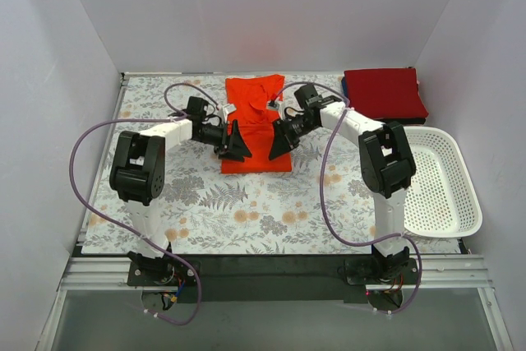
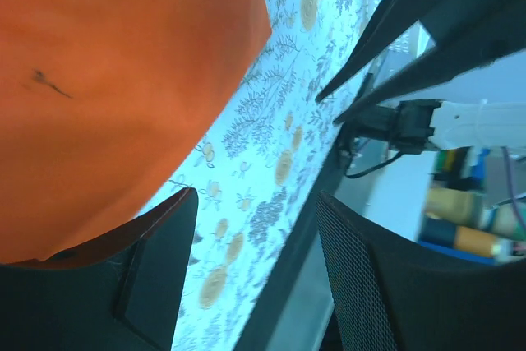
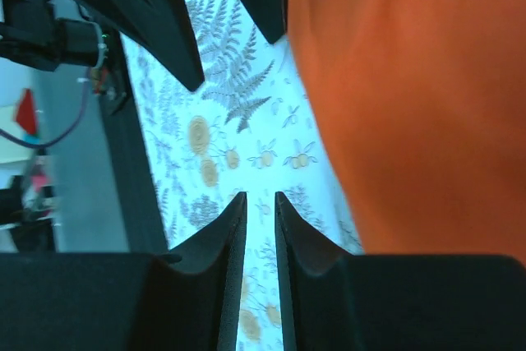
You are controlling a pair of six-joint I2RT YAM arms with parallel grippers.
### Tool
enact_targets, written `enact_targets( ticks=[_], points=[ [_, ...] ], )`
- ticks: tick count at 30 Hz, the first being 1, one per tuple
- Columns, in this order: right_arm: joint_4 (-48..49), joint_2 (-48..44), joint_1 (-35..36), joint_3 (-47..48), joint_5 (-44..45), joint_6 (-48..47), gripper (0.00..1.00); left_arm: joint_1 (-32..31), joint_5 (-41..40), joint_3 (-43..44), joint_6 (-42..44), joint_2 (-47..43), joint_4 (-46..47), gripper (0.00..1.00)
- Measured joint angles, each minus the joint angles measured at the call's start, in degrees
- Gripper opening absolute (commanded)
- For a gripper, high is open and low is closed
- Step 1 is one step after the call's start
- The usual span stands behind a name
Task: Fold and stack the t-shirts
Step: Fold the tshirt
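L gripper (image 1: pixel 234 144): jaws wide apart, empty, at lower L edge of orange-red t-shirt (image 1: pixel 256 121), one finger (image 2: pixel 156 277) just beside cloth. Shirt folded, mid-back on floral cloth (image 1: pixel 205 211). R gripper (image 1: pixel 279 139): jaws nearly together, narrow gap, nothing in it, at shirt's R edge. Crimson t-shirt (image 1: pixel 385 94) folded, back R corner, well apart.

Both arms reach forward and bend inward at the elbows, bringing the left hand (image 1: pixel 237 144) and the right hand (image 1: pixel 281 142) face to face, just apart. The left hand's fingers (image 2: pixel 156 277) stand wide apart. The right hand's fingers (image 3: pixel 214 244) leave a narrow slit, gripping nothing.
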Motion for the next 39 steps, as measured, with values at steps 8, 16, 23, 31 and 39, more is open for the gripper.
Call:
enact_targets(
  ticks=[8,16,23,31,39],
  points=[
    [5.01,2.03,0.74,-6.82,-1.95,6.64,0.24,-1.05,-0.09,-5.42,-13.79,1.55,8.94,0.59],
    [6.01,7.06,-4.24,-12.26,-1.07,8.02,0.23,1.99,-0.5,-10.29,-19.65,4.85,13.6,0.59],
    [6.56,3.56,-4.81,-15.3,1.09,7.54,0.24,2.58,1.6,-11.21,-17.14,3.82,13.88,0.6],
    [8.63,-3.39,-2.78,-12.35,1.79,8.96,0.36,2.6,4.2,-11.67,-10.14,-1.79,11.67,0.6],
    [12.83,2.36,0.42,-9.51,2.32,9.75,0.36,2.6,1.86,-9.51,-8.31,0.66,10.82,0.59]
  ],
)
